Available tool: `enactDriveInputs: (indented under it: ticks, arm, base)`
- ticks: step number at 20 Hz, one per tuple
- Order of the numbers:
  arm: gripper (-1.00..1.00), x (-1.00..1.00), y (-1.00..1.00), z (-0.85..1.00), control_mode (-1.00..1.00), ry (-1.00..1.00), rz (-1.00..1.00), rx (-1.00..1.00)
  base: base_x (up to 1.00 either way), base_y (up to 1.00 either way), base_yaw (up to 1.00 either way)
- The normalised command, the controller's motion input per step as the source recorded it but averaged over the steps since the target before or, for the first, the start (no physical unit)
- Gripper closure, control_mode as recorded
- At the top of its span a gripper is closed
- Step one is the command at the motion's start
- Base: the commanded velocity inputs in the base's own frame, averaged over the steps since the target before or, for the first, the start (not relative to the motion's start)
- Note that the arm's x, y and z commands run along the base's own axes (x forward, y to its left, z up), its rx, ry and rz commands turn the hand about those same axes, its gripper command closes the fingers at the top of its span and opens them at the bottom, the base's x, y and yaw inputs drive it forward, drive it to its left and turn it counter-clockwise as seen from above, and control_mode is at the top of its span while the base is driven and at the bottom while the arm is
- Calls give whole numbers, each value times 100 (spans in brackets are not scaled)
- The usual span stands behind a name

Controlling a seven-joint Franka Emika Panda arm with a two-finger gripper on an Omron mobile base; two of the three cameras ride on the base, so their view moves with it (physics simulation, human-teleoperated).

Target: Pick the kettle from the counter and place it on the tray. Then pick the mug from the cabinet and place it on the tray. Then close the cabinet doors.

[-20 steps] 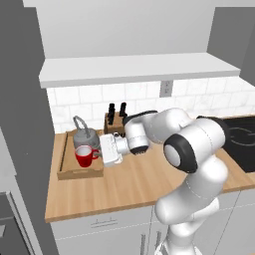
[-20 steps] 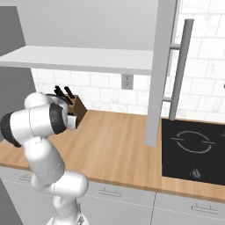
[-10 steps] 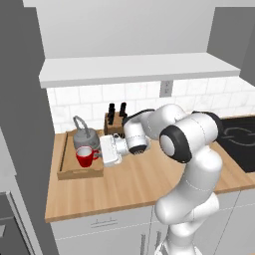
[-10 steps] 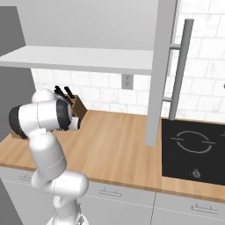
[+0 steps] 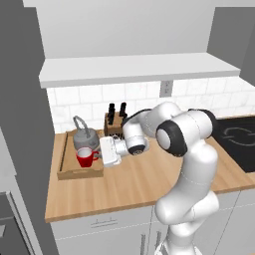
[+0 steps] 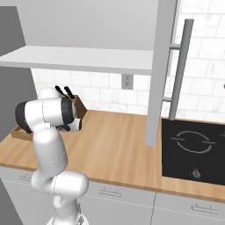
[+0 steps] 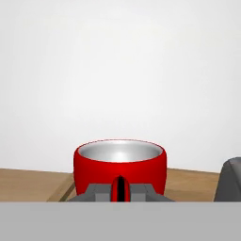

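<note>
Wooden counter, tray at its left end. Clenched gripper on mug handle, mug over tray front, just before kettle. Risked knocking kettle or tipping mug if released carelessly.

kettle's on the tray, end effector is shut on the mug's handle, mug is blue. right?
One thing is off: the mug is red, not blue, as the hand view shows. The rest holds: the kettle stands on the tray in the left base view, and the end effector is shut on the mug's handle.
</note>
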Motion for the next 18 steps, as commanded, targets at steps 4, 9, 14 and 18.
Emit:
enactDriveInputs:
  ticks: [4, 9, 14, 18]
  arm:
    - [100, 12, 0, -14, -100, 0, 0, 0]
    - [100, 9, 0, -13, -100, 0, 0, 0]
    - [-100, 3, 0, -16, -100, 0, 0, 0]
    - [-100, 0, 0, -14, -100, 0, 0, 0]
  base:
    - [0, 0, 0]
    - [0, 0, 0]
    - [0, 0, 0]
    - [0, 0, 0]
